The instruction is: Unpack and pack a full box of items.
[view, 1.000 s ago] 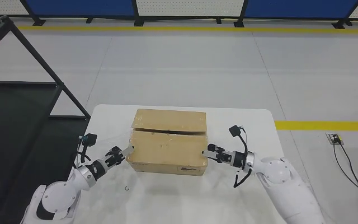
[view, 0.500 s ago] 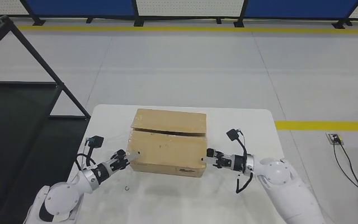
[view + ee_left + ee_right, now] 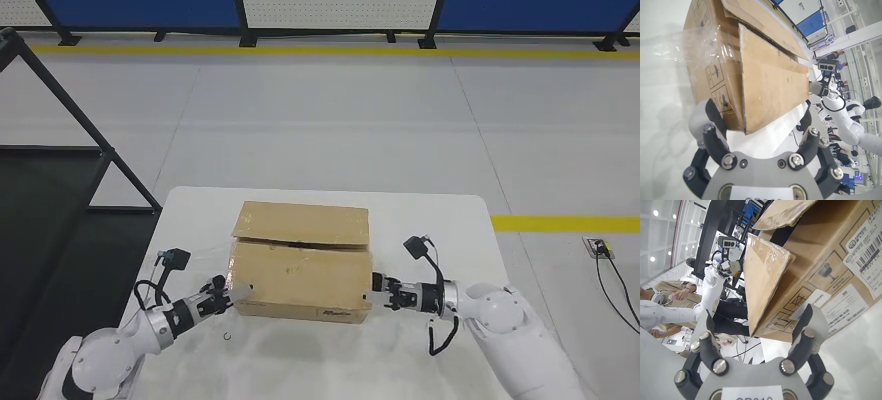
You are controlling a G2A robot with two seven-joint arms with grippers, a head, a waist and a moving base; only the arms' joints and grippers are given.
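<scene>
The brown rectangular cardboard box [image 3: 300,265] sits mid-way across the white table [image 3: 440,215], its long axis running left to right and its top flaps facing up with a dark gap between them. The left gripper [image 3: 759,108] and right gripper [image 3: 759,311] are at opposite ends of the box. Each has its jaws spread wide around a corner of the near flap, clamping nothing.

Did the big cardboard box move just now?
Yes. The cardboard box slid a little toward the robot, leaving a wider gap to the far edge of the table.
</scene>
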